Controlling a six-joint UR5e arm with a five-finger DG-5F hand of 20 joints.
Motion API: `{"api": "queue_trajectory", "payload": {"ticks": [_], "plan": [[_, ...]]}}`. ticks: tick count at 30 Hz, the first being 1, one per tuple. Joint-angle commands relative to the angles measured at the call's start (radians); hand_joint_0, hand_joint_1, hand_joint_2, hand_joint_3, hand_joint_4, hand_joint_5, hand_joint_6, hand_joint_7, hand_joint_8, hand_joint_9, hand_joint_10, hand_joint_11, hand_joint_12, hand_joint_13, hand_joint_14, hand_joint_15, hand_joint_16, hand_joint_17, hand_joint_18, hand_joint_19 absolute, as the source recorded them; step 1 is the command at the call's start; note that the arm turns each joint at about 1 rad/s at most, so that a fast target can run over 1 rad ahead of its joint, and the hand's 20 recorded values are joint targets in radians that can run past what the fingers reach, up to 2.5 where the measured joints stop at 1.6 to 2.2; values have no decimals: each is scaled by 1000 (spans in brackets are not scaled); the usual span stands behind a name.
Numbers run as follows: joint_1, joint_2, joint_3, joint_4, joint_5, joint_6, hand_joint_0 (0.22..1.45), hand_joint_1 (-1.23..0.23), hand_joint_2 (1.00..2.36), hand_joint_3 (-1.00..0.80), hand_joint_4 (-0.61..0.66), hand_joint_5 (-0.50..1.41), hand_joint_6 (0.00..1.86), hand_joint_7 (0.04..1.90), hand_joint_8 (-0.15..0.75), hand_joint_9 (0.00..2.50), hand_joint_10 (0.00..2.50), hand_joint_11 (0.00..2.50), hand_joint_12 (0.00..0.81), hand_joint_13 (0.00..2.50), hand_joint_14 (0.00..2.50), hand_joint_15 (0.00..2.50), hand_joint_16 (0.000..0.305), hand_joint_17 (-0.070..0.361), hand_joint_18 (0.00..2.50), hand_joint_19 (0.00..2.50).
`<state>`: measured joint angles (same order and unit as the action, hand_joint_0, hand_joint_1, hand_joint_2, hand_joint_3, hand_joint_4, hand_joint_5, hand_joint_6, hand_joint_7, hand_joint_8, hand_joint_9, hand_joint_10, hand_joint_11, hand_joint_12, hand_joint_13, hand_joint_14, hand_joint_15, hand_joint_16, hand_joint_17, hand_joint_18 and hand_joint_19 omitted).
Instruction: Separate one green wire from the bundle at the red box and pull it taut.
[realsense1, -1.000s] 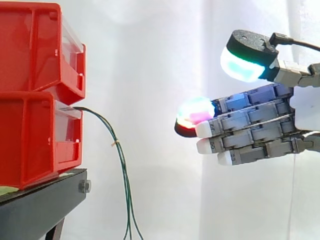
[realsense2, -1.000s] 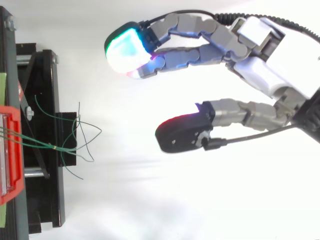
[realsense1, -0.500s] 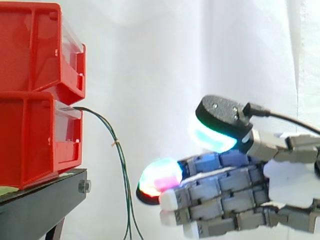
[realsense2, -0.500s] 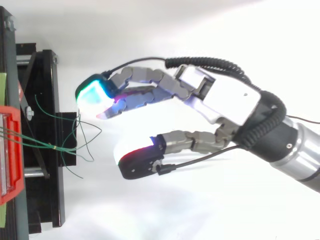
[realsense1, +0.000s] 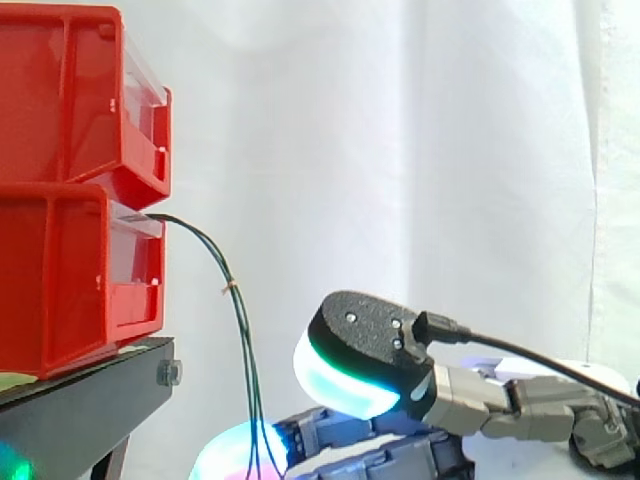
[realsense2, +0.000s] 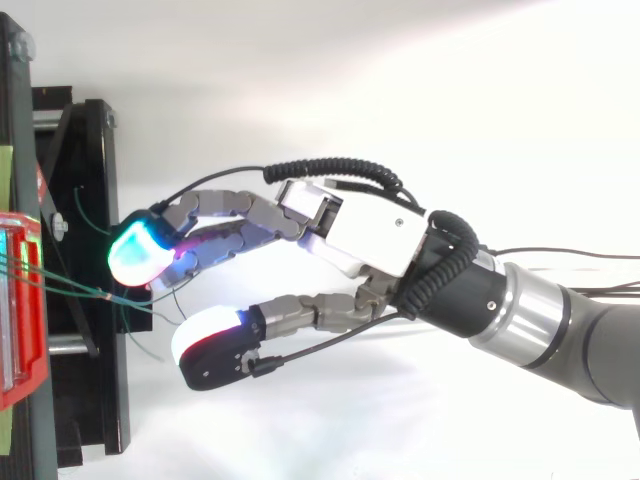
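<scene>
Hand (realsense2: 372, 236) lies with thumb and fingers apart at the green wires (realsense1: 241, 330) hanging off the red box (realsense1: 70, 285) front edge.

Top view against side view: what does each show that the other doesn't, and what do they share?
From above: the arm behind the hand, and the green wires fanning out over the black stand. From the side: two stacked red bins, wires leaving the lower one and hanging, banded together. Both: open hand at the wires, none pinched yet.
</scene>
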<state>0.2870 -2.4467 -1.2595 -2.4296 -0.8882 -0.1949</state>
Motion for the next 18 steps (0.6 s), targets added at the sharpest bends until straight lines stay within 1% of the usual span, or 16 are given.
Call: {"api": "queue_trajectory", "payload": {"ticks": [1,5,6,8,11,14,18], "plan": [[-2,-14,25,-34,-17,31,507,-643,1000,-500,311,-173,502,799,298,827,6,222,272,656,2,62,33,75,611,96],[-2,-14,29,-28,-17,28,510,-643,1000,-500,324,-165,503,816,299,844,6,220,274,660,3,68,34,76,621,102],[-2,-12,32,-19,-17,19,510,-644,1000,-500,327,-162,503,818,299,844,6,220,276,662,2,62,34,76,623,103],[-2,-12,42,-17,-20,20,516,-640,1000,-500,337,-150,503,842,296,848,6,224,275,667,2,76,34,75,620,114],[-3,-14,57,-23,-37,25,530,-637,1000,-500,345,-141,503,875,293,855,6,217,273,672,2,77,33,74,623,124],[-6,-12,68,-19,-64,25,539,-636,1000,-500,347,-134,503,900,290,863,7,227,274,682,2,89,33,74,628,130],[-6,-12,80,-23,-66,26,552,-633,1000,-500,348,-129,503,929,288,868,7,231,272,683,4,91,32,73,628,141]]}}
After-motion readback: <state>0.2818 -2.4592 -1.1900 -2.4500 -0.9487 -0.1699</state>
